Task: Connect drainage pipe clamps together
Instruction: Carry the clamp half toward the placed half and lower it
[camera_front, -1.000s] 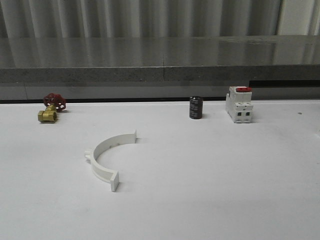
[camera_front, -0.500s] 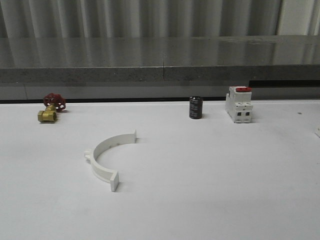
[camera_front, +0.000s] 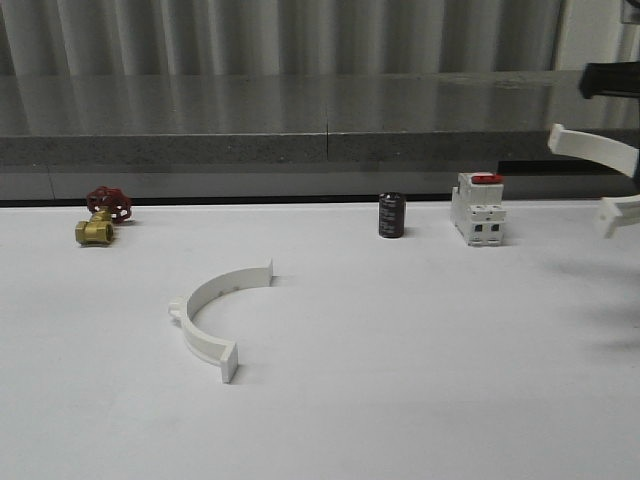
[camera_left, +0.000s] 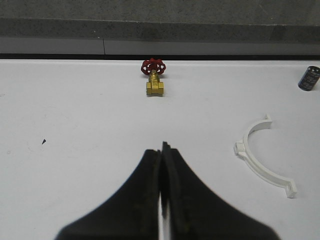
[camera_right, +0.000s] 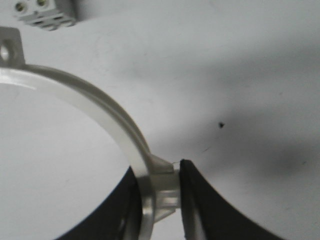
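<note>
One drainage pipe clamp (camera_front: 213, 288), a white half-ring with end tabs and an outer lug, lies flat on the white table left of centre; the left wrist view shows it as well (camera_left: 257, 169). A second white clamp (camera_front: 592, 146) hangs in the air at the far right edge, above the table. In the right wrist view my right gripper (camera_right: 157, 170) is shut on this clamp's (camera_right: 100, 102) outer lug. My left gripper (camera_left: 161, 147) is shut with nothing in it, over bare table, apart from the lying clamp.
A brass valve with a red handwheel (camera_front: 100, 215) sits at the back left. A black cylinder (camera_front: 391, 215) and a white switch with a red top (camera_front: 477, 208) stand at the back, just left of the held clamp. A grey ledge (camera_front: 320, 150) runs behind the table.
The second clamp has come into the front view from the right edge and risen; half a second ago only a small white tip showed there. The lying clamp has not moved.
</note>
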